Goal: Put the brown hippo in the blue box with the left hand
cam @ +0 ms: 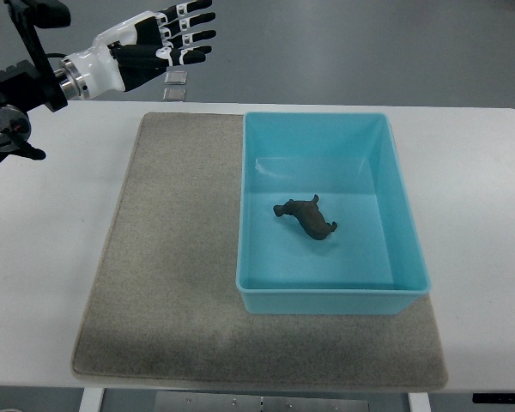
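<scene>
The left hand (159, 43) is seen at the top left, with its arm entering from the left edge. It is held beyond the far edge of the white table (43, 257). The fingers (189, 36) are spread and extended toward the right, and nothing is held in them. Two small grey square items are seen just below the fingertips at the table's far edge; what they are cannot be told.

A grey mat (172, 283) is laid across the middle of the table. The blue box (326, 296) is set on the right part of the mat.

The brown hippo (307, 219) is found inside the box, lying on its floor near the centre, apparently on its side. Its long axis is angled from upper left to lower right. No wall is touched by it.

From the hand, the hippo lies well apart, down and to the right, with the box's left wall between them. The right hand is not in view, so the left is the only hand to be judged near.

The placing is judged done, since the toy is already in the box and the hand is empty. Only withdrawal of the arm is judged left.
</scene>
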